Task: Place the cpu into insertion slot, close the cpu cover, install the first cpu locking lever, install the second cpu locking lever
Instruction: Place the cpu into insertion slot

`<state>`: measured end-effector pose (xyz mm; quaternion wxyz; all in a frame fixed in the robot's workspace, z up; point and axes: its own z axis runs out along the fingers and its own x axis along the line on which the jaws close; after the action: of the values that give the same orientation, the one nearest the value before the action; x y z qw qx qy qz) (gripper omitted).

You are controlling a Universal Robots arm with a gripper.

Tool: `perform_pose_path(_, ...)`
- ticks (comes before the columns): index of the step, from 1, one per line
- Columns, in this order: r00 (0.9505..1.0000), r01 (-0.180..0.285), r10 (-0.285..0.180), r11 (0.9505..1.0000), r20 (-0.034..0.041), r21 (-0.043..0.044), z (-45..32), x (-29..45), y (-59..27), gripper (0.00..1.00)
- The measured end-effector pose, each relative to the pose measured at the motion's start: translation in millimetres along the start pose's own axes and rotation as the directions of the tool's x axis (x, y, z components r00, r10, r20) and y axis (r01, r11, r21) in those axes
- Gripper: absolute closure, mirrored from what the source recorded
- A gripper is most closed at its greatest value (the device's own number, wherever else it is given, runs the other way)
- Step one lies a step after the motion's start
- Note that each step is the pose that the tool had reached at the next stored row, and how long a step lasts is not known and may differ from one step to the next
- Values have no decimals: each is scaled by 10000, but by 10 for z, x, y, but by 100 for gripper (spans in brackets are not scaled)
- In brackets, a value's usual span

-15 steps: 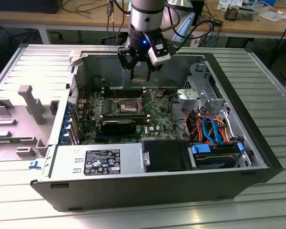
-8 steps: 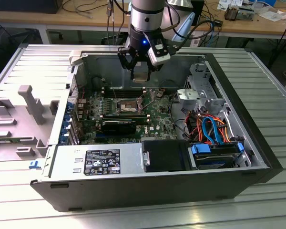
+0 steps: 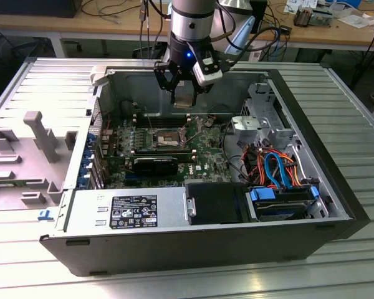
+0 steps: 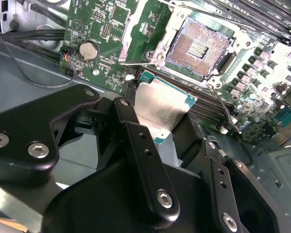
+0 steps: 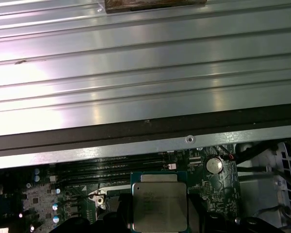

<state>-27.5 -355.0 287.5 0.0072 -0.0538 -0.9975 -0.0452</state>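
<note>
Second wrist view: insertion slot [image 4: 196, 48] open; exterior view: pincer [image 3: 187, 94] holding cpu [image 3: 185, 101] above.

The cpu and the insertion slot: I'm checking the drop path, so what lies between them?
In the second wrist view, only black memory slots and the slot's silvery rim lie between the cpu and the insertion slot.

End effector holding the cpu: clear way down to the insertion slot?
Probably yes. The end effector grips the cpu above the board, the insertion slot lies uncovered, and nothing sits between them.
</note>
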Motion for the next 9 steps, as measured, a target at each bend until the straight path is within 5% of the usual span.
perform_pose_path(9, 9999, -106, 106, 9999, 10, -1, 1, 0, 0, 46)
